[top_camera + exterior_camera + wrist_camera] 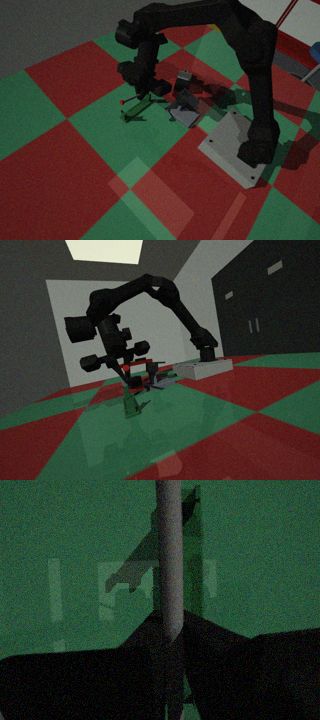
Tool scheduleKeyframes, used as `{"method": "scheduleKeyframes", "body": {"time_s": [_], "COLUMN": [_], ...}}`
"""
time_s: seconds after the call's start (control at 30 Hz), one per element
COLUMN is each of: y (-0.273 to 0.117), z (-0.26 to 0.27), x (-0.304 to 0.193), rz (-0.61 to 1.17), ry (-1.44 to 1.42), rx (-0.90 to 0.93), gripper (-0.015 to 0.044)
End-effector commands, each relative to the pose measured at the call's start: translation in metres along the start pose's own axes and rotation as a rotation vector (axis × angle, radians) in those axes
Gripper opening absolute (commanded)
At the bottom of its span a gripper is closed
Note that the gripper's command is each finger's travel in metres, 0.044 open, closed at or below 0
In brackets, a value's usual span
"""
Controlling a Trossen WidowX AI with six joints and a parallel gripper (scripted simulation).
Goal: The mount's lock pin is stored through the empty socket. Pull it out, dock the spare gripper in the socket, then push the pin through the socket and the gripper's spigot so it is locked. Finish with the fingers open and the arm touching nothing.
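Note:
The lock pin, a thin grey rod point(131, 98) point(171, 555) point(126, 367) with a round red head point(121, 102), lies across my gripper point(140, 96) point(125, 381) point(173, 641). The gripper is shut on the pin and holds it tilted above a green holder point(136, 109) point(131, 406) point(193, 570) with raised ends. A dark upright piece point(187, 98) point(151, 367) stands at a grey base plate point(186, 117) point(168, 383). A dark block with a light grey top point(184, 75) stands behind it. Which of these is the socket mount and which the spare gripper is too dim to tell. The pin's far end is hidden by the fingers in the top view.
The arm's light grey base block point(223, 134) point(211, 369) stands to the right of the grey plate. Dark shadows of the arm fall around the plate and base. Furniture with a red frame shows at the upper right in the top view.

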State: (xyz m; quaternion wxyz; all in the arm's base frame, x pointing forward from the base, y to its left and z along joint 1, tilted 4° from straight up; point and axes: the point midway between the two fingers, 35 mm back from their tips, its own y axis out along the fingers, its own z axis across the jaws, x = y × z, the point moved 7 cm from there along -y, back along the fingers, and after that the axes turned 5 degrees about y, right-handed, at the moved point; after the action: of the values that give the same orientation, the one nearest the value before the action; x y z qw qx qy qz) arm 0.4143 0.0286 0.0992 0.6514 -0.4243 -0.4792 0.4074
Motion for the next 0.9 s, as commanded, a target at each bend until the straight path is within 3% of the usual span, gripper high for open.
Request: {"method": "scheduleKeyframes", "body": {"time_s": [0.0,0.87], "y": [-0.010,0.020], "z": [-0.004,-0.009], "x": [-0.006,-0.017], "rz": [0.000,-0.002], "ry": [0.002,0.003], "rx": [-0.008,-0.009], "gripper": [0.0000,0.0000]}}
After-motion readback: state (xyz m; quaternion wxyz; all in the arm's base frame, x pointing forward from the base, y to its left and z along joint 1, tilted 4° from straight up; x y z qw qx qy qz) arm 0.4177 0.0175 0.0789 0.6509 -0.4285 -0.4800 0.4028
